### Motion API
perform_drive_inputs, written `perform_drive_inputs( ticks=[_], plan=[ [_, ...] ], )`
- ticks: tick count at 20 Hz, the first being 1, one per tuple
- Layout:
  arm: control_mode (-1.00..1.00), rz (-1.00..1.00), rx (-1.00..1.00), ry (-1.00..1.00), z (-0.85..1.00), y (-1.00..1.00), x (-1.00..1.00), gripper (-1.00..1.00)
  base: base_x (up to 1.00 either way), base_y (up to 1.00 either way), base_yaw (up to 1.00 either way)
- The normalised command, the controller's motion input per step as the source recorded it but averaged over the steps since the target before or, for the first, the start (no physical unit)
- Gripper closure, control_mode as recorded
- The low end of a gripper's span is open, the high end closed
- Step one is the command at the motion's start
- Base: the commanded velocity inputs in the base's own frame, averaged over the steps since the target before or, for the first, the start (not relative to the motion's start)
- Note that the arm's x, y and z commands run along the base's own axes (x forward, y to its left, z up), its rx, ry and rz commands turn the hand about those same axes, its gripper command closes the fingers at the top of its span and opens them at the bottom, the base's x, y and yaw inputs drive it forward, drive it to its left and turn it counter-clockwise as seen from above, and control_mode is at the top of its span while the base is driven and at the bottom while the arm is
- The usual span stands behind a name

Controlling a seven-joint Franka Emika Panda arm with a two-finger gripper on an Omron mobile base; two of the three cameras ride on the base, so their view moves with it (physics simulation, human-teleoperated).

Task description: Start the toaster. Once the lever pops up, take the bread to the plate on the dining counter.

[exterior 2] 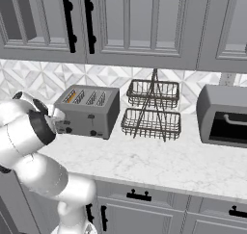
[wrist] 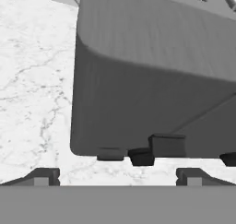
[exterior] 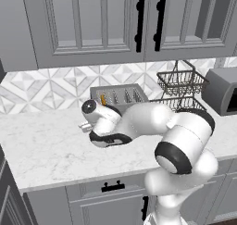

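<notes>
- Toaster (exterior 2: 87, 111) sits on the marble worktop (exterior 2: 159, 163), back against the tiled wall; wire basket rack (exterior 2: 152, 110) just beside it at 3 o'clock, grey oven (exterior 2: 224, 115) further out the same way.
- Bread (exterior 2: 70, 96) stands in the slot at the 9 o'clock end of the toaster's top; just an orange edge shows.
- Gripper (wrist: 117, 177) hangs close at the toaster's front face, jaws spread wide, nothing between them.
- Lever (wrist: 167, 144): in the hand view a small black tab juts from the front; I take it for the lever, not certain.
- Handling, judged: the tab is stiff and small, wants a push from above, not a pinch. The slice looks light, rigid, crumbly; grasp its exposed top edge across the thin faces, gently.
</notes>
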Motion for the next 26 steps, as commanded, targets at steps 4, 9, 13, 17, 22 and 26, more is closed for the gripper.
perform_drive_inputs(
  ticks=[4,9,13,17,22,26],
  plan=[
    [-1.00,0.00,0.13,-0.29,0.79,-0.15,-0.99,-1.00,0.00,0.00,0.00],
    [-1.00,-0.01,0.22,-0.11,1.00,-0.27,-0.63,-1.00,0.00,0.00,0.00],
    [-1.00,-0.03,0.24,0.00,1.00,-0.42,-0.48,-1.00,0.00,0.00,0.00],
    [-1.00,-0.02,0.20,0.01,1.00,-0.42,-0.31,-1.00,0.00,0.00,0.00],
    [-1.00,-0.03,0.11,0.05,1.00,-0.33,-0.17,-1.00,0.00,0.00,0.00],
    [-1.00,0.00,0.05,0.03,1.00,-0.14,-0.25,-1.00,0.00,0.00,0.00]
  ],
)
